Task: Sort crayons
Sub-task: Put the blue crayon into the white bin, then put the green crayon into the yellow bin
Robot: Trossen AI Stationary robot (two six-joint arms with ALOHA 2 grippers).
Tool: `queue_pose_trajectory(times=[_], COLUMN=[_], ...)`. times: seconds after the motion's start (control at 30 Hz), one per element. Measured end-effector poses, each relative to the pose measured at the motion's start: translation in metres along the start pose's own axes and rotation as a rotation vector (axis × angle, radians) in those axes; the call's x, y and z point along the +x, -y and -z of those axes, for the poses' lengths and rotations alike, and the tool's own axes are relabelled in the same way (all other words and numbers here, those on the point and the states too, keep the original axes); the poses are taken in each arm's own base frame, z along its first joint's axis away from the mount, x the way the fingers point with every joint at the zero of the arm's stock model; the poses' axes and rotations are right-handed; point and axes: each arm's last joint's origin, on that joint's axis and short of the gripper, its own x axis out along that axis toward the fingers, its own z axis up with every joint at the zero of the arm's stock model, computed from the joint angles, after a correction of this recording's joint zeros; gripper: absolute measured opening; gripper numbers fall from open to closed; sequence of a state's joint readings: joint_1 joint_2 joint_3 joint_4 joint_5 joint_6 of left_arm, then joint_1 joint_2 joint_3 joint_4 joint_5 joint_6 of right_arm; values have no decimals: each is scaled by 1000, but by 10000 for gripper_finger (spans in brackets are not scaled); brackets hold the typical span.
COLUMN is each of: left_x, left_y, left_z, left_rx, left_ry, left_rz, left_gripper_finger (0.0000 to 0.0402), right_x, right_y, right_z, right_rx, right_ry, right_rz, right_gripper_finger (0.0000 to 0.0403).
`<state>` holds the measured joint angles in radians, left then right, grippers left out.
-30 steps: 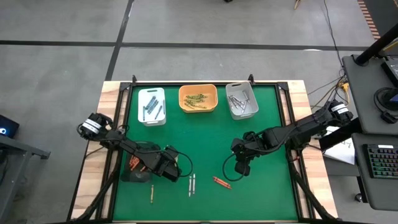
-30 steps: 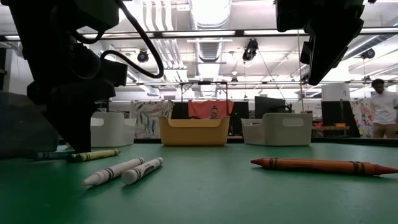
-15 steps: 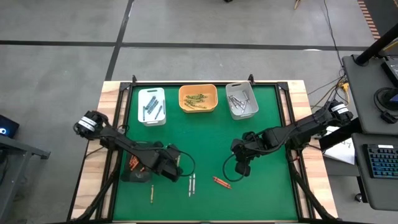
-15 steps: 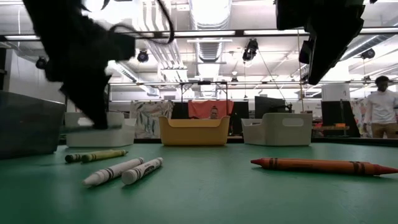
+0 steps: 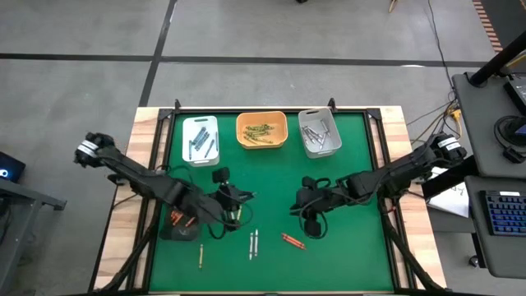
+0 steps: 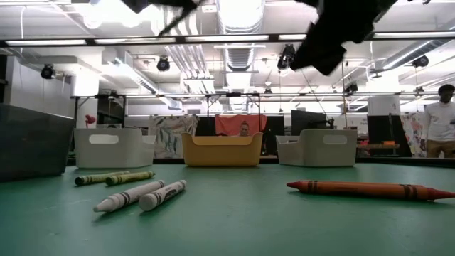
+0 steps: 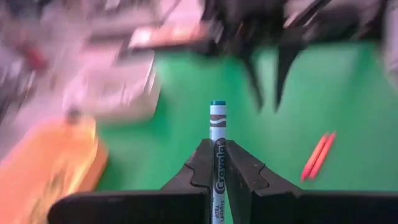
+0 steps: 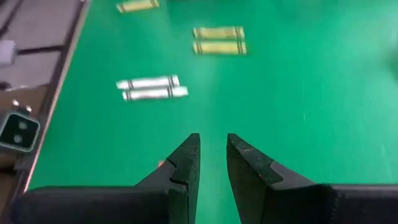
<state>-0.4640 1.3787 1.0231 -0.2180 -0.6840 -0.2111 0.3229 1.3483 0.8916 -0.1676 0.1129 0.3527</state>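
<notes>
My left gripper (image 5: 237, 200) hangs above the green mat, left of centre, shut on a blue-tipped crayon (image 7: 217, 118). My right gripper (image 5: 306, 212) hovers right of centre, open, with nothing between its fingers (image 8: 213, 140). On the mat lie two white crayons (image 5: 253, 244), a red pair (image 5: 292, 240) and olive ones (image 5: 200, 256); in the low view the same white (image 6: 142, 194), red (image 6: 370, 189) and olive (image 6: 114, 178) crayons show. Red-orange crayons (image 5: 178, 217) lie in a dark tray. My left gripper pinches the crayon's paper-wrapped shaft (image 7: 217, 138) between its two fingers. The crayon lies along the fingers, and its blue tip (image 7: 217, 103) sticks out forward past them. It is lifted clear of the mat, and the fingers slant a little downward.
Three trays stand along the far edge: white (image 5: 200, 140) with blue-grey crayons, orange (image 5: 262, 130) with olive ones, grey (image 5: 320, 133) with pale ones. The dark tray's rim (image 5: 167, 232) is near the left front. A person (image 6: 439, 121) stands beyond the table.
My left gripper has risen from the mat beside the dark tray and gone a little toward the far side. It has tipped from pointing down to nearly level, and it has lifted the blue crayon clear. My right gripper has tipped up and shifted slightly toward the table's left.
</notes>
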Motion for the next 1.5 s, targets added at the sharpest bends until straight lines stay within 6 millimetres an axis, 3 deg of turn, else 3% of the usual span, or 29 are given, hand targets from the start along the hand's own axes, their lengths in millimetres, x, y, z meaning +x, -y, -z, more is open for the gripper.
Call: queue_pose_trajectory(times=[0.2,0.33,0.63,0.83,0.97,1.17,1.5], left_x=[-17,-22,-17,-5,6,26,43], left_y=[-27,-55,-160,-220,-247,-266,-268], left_z=[-15,-13,27,58,77,101,116], left_rx=[48,13,-187,-347,-375,-372,-342], left_ry=[218,205,-203,-473,-614,-771,-869], left_rz=[42,-70,-579,-666,-714,-745,-760], left_gripper_finger=[0,0,0,0,0,13,57], right_x=[1,0,-4,-5,-5,-5,-5], right_y=[0,3,15,25,29,30,32], right_z=[-9,-15,-35,-40,-41,-41,-42], right_rx=[-115,-166,-199,-177,-174,-194,-189], right_ry=[122,181,237,254,253,252,252], right_rz=[0,58,111,140,149,155,161], right_gripper_finger=[68,68,68,68,68,68,68])
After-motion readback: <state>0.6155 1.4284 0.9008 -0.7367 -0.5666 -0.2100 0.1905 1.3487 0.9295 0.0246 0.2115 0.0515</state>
